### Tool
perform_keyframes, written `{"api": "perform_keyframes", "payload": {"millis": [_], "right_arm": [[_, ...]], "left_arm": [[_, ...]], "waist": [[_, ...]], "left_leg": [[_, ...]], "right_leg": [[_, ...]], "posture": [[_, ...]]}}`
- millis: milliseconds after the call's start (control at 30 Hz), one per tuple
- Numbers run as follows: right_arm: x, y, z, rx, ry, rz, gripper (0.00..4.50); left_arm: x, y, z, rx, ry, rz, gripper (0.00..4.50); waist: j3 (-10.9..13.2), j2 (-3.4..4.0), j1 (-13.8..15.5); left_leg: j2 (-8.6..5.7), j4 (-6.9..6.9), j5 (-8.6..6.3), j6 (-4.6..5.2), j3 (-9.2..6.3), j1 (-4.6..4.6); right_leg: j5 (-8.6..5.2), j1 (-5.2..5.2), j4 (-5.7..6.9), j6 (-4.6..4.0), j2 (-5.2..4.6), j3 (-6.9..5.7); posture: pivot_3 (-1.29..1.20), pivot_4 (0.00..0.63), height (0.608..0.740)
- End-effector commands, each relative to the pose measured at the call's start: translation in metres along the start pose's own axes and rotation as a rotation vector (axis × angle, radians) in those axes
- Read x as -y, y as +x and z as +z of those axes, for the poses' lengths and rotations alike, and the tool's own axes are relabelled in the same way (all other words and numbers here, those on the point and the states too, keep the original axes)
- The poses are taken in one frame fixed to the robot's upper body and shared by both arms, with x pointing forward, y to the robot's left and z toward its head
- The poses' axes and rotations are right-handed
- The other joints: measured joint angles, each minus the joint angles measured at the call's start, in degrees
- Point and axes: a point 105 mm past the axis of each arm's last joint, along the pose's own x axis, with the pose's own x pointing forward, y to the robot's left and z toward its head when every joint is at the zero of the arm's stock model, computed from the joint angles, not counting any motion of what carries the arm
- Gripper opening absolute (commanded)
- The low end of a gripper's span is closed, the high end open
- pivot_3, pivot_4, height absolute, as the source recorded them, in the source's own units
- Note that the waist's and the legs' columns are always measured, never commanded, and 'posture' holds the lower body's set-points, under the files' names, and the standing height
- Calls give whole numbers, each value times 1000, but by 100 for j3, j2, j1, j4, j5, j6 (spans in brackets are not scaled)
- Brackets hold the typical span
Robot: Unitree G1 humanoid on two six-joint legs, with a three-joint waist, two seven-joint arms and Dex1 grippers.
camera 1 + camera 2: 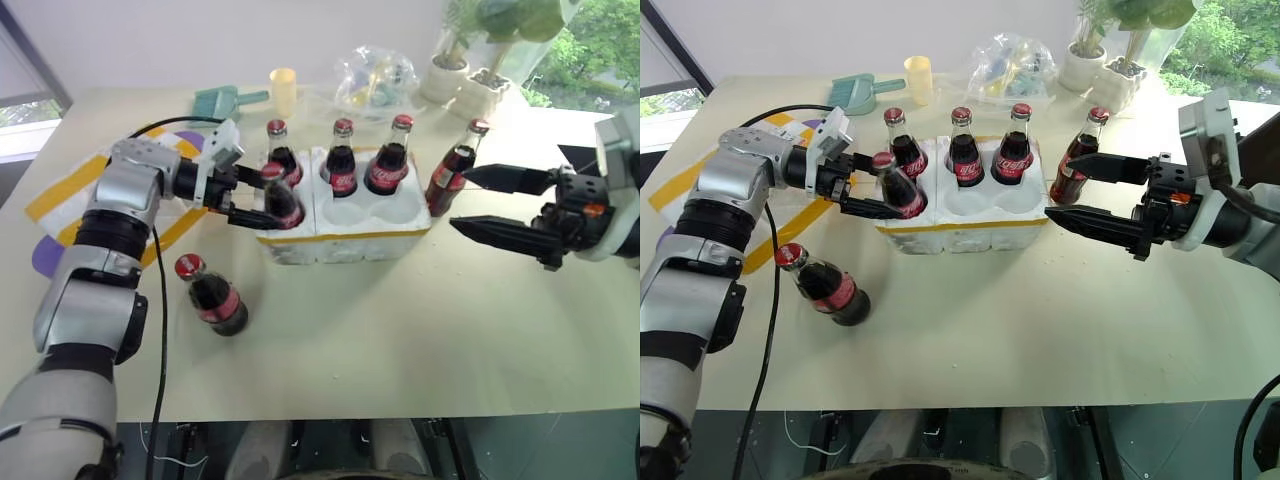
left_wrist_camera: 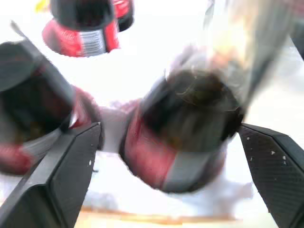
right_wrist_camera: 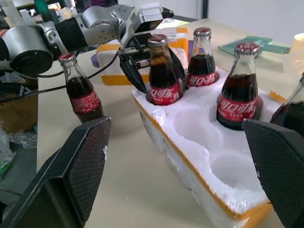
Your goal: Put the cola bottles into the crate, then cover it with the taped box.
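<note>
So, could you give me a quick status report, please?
Left gripper jaws open around a bottle in the crate. Right gripper open, empty. Four bottles in wells, two outside. Nothing blocking.

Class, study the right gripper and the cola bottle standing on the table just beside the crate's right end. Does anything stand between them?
Nothing visible does. The right gripper is open, its fingertips close to the cola bottle standing beside the crate, with bare table below.

2 head cams overhead, wrist cams close on crate (image 3: 190,142)
</note>
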Motion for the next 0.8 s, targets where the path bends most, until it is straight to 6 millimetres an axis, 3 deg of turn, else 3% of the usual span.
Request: {"api": "perform_keyframes", "payload": {"millis": [33, 233, 333, 400, 567, 667, 800], "right_arm": [[1, 1, 7, 25, -39, 3, 4500], [4, 5, 6, 22, -38, 28, 4500], [7, 8, 4, 5, -43, 51, 4500], [10, 10, 3, -3, -42, 69, 4500], [15, 13, -1, -13, -33, 92, 4500], [16, 15, -4, -27, -23, 118, 4500], [16, 14, -9, -60, -27, 146, 4500]], "left_arm": [[-3, -12, 20, 64, 32, 40, 4481], [2, -43, 48, 157, 20, 81, 4481], [16, -78, 60, 163, 29, 112, 4481], [35, -102, 56, 117, 19, 124, 4481], [83, -125, 32, -21, -51, 104, 4481], [114, -129, 19, -63, -129, 72, 4481], [139, -126, 3, -91, -177, 73, 4481]], "waist": [[0, 0, 15], [0, -1, -1], [0, 0, -66], [-1, 2, -167], [-4, 11, -159], [-3, 11, -114], [-4, 11, -38]], "left_leg": [[0, 1, 0, 0, 0, 0], [-2, 6, 1, 0, -1, -2], [1, 4, 5, -8, -1, -1], [1, -2, 9, -14, -1, -1], [4, -11, 6, -11, 2, 15], [5, -11, -3, 2, 0, 15], [4, -9, -6, 4, -4, 15]], "right_leg": [[0, 0, 0, 0, 1, 0], [1, 1, 1, 2, 1, -1], [1, -1, 3, 2, 1, -1], [1, -3, 2, 2, 0, 0], [0, -1, 2, 0, 0, 19], [0, 1, -1, -1, -1, 22], [1, 5, -7, -4, -1, 20]], "posture": [[0, 150, 740], [0, 150, 740], [0, 150, 740], [0, 150, 740], [0, 150, 740], [0, 150, 740], [0, 150, 740]]}}
